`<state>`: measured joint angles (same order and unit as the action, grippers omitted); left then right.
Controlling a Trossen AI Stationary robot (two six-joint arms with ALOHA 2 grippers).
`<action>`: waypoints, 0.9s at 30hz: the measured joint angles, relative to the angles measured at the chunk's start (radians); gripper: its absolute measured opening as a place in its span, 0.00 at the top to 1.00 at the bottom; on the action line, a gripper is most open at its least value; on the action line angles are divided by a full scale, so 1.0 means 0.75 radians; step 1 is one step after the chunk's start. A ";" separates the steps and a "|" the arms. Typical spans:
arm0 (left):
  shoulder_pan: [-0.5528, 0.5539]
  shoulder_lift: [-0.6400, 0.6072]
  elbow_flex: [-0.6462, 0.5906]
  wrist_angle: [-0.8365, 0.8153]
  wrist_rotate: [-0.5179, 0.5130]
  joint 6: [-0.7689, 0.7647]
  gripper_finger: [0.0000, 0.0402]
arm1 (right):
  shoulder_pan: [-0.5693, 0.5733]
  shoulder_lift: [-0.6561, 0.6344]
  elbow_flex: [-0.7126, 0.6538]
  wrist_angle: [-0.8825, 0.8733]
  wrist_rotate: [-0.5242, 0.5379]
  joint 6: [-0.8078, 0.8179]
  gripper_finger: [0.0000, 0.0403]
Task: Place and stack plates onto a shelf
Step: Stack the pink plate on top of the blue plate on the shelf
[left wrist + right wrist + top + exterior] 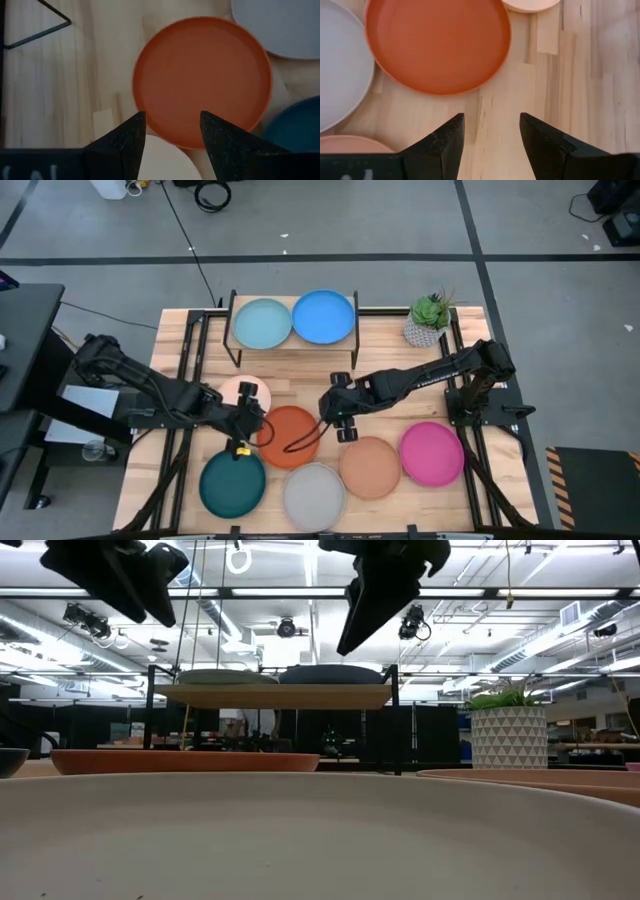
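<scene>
Left gripper (248, 423) is open and empty, hovering at centre-left of the high view over the near edge of the orange plate (289, 435), fingers straddling its rim in the left wrist view. Looks lined up for a rim pinch.

Right gripper (340, 412) is also open and empty, just right of that same plate over bare table (510, 100). Both near one plate, so collision risk if both close in.

Shelf (292, 346) at top centre already carries the pale blue plate (262, 324) and blue plate (323, 316) side by side, so the rest likely stack on those.

Still on the table:
- cream plate (238, 389), under the left arm
- dark teal plate (232, 483), lower left
- grey plate (313, 495), bottom centre
- salmon plate (370, 467)
- magenta plate (431, 454), lower right

Potted plant (430, 319) sits right of the shelf, so watch clearance there.
</scene>
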<state>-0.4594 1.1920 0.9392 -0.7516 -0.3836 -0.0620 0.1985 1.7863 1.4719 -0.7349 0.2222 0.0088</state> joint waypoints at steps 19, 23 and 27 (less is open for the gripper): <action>-0.158 -0.022 -0.420 0.521 -0.117 -0.180 0.52 | 0.289 0.000 0.000 -0.546 -0.085 0.909 0.51; -0.155 -0.022 -0.442 0.556 -0.208 -0.172 0.52 | 0.369 -0.001 -0.024 -0.600 -0.111 1.233 0.51; -0.156 -0.022 -0.442 0.563 -0.235 -0.135 0.52 | 0.443 0.004 -0.116 -0.579 -0.242 1.574 0.51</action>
<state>-0.5762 1.1755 0.6075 -0.3294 -0.5596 -0.1631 0.5305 1.7893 1.3849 -1.1690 0.0405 1.1892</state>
